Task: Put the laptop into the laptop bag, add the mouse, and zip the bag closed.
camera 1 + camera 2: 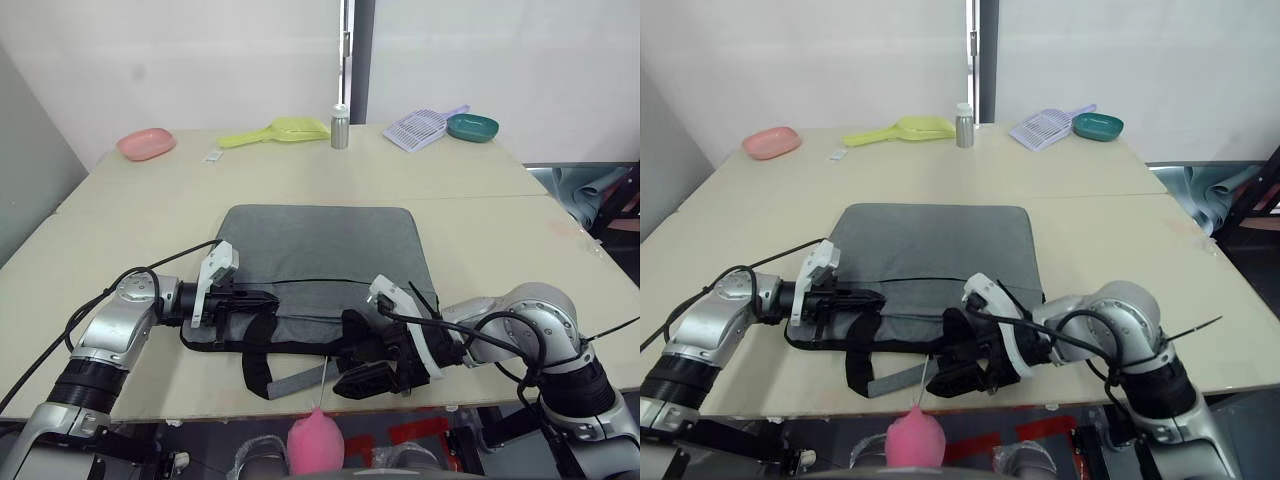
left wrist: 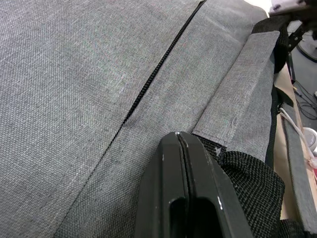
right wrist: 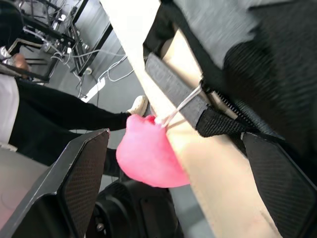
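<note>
The grey laptop bag [image 1: 320,250] lies flat in the middle of the table, its black zip [image 2: 153,74] running along the near side and its black strap handles [image 1: 262,365] reaching toward the table's front edge. My left gripper [image 1: 270,297] rests on the bag's near left corner, shut with nothing visibly between its fingers [image 2: 179,148]. At the bag's near right edge my right gripper [image 1: 352,355] is open, and a black strap [image 3: 198,106] lies between its spread fingers [image 3: 74,183]. The laptop and the mouse are hidden or out of view.
A pink plush toy [image 1: 315,445] hangs on a white cord below the table's front edge. At the table's far side stand a pink dish [image 1: 146,144], a yellow scoop [image 1: 280,130], a metal bottle [image 1: 340,127], a lavender scoop [image 1: 418,127] and a teal bowl [image 1: 472,126]. A person's leg [image 3: 59,114] is below the table's near edge.
</note>
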